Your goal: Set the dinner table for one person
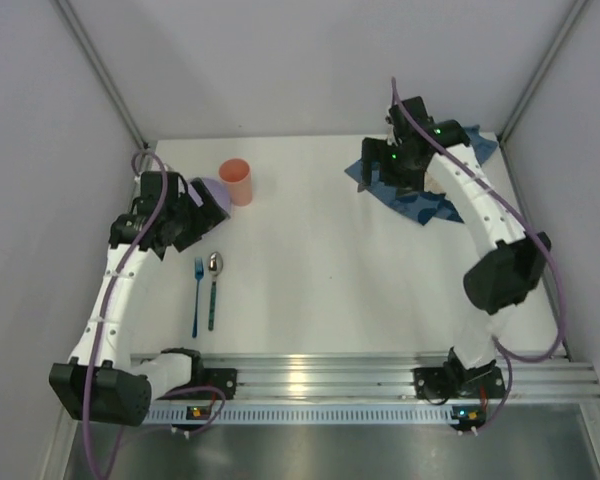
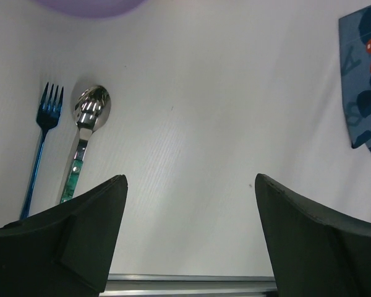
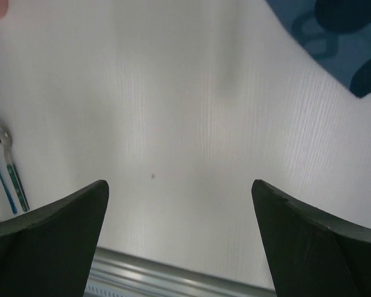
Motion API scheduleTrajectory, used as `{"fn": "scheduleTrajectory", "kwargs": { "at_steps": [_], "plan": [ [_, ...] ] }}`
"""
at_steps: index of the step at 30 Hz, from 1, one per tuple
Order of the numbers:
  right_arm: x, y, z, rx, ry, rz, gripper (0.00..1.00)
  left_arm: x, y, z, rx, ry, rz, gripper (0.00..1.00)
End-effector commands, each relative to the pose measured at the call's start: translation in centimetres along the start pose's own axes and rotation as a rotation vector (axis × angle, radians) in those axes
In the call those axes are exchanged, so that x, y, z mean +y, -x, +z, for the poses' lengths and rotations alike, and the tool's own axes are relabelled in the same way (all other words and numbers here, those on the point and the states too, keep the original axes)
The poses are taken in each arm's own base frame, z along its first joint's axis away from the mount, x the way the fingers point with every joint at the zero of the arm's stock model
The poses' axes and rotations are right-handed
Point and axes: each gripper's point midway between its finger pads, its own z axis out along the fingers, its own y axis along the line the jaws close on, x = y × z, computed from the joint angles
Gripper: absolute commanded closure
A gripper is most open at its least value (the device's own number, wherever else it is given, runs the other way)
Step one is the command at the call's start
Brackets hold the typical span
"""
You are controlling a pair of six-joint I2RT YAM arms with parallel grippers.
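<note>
The white dinner table (image 1: 310, 250) carries a blue fork (image 1: 197, 295) and a steel spoon with a green handle (image 1: 213, 288), lying side by side at the front left. A purple bowl (image 1: 214, 194) and an orange cup (image 1: 236, 182) stand at the back left. A blue patterned placemat (image 1: 425, 200) lies rumpled at the back right. My left gripper (image 1: 200, 212) hovers open and empty beside the bowl. Its wrist view shows the fork (image 2: 43, 136), spoon (image 2: 86, 124) and bowl rim (image 2: 89, 6). My right gripper (image 1: 377, 172) is open and empty over the placemat's left edge (image 3: 334, 37).
Grey walls close in the table on the left, back and right. An aluminium rail (image 1: 320, 375) with both arm bases runs along the near edge. The right arm's links arch over the placemat's right part.
</note>
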Motion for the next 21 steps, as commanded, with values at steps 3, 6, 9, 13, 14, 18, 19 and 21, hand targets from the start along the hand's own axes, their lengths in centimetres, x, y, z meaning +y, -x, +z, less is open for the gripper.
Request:
{"fn": "scheduleTrajectory", "kwargs": {
  "at_steps": [3, 6, 9, 13, 14, 18, 19, 21],
  "plan": [
    [-1.4, 7.6, 8.6, -0.069, -0.094, 0.028, 0.00, 1.2, -2.2, 0.4, 0.058, 0.007, 0.052, 0.12],
    [-2.2, 10.2, 12.6, -0.088, -0.097, 0.067, 0.00, 1.3, -2.4, 0.6, 0.044, -0.012, 0.094, 0.11],
    [-3.6, 12.1, 15.8, -0.113, -0.065, 0.175, 0.00, 1.5, -3.0, 0.5, 0.066, -0.025, 0.130, 0.11],
    [-5.6, 13.2, 18.7, -0.143, -0.078, 0.256, 0.00, 1.6, -4.0, 0.6, 0.089, -0.041, 0.146, 0.11],
    [-6.1, 13.2, 19.3, -0.140, -0.084, 0.275, 0.00, 1.8, -4.2, 0.7, 0.093, -0.033, 0.138, 0.11],
    [-7.0, 12.7, 21.0, -0.128, -0.106, 0.295, 0.00, 2.2, -4.5, 1.4, 0.099, -0.016, 0.117, 0.11],
    [-7.1, 12.6, 21.4, -0.123, -0.109, 0.294, 0.00, 2.2, -4.5, 1.8, 0.095, -0.019, 0.116, 0.11],
    [-7.6, 11.7, 22.5, -0.094, -0.123, 0.294, 0.00, 2.3, -4.4, 2.6, 0.097, -0.007, 0.106, 0.11]
  ]
}}
